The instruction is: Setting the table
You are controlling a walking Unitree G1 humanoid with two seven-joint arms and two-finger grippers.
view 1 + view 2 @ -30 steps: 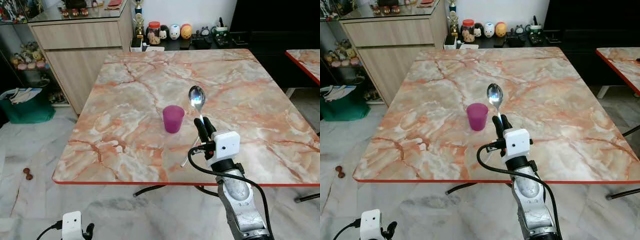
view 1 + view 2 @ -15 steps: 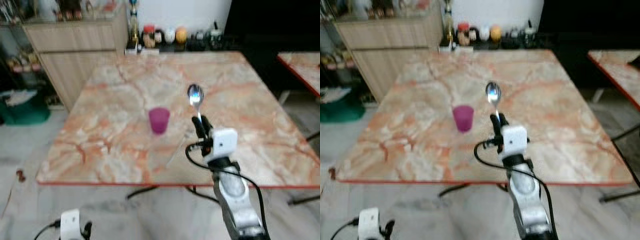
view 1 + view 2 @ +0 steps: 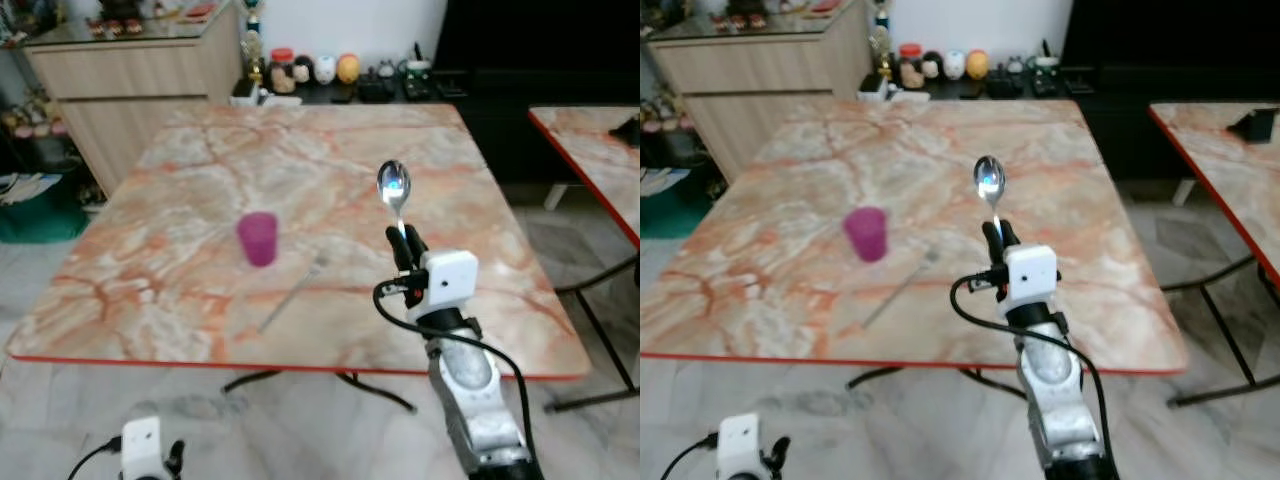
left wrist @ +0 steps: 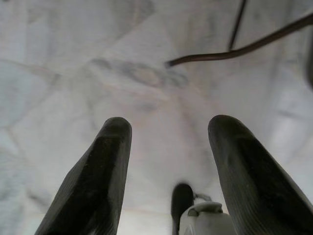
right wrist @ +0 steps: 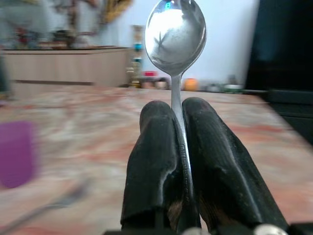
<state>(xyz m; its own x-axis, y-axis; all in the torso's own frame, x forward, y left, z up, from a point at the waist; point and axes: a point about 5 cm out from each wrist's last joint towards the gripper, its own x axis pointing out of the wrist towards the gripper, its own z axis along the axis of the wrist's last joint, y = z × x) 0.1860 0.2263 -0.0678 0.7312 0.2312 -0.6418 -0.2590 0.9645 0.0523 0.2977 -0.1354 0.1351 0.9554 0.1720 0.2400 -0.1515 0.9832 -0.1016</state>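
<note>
Spoon (image 3: 393,187) stands upright in the air above the marble tabletop (image 3: 330,160), over its near right part, shiny bowl at the top. The right gripper (image 3: 405,249) holds it by the handle, its two black fingers (image 5: 156,161) pressed together on the thin metal stem. The silver right arm rises from beside the near edge of the tabletop, with a white camera box and a black cable at its wrist.

A purple cup (image 3: 258,238) stands upright on the tabletop, left of the middle and well apart from the spoon. A fork (image 3: 290,295) lies flat between the cup and the near edge, slanting toward that edge.

The left gripper (image 4: 168,161) hangs low over the pale marble floor (image 4: 73,73), beside the table's dark legs, its fingers spread apart and holding nothing.

A wooden cabinet (image 3: 130,75) stands beyond the far left corner.
</note>
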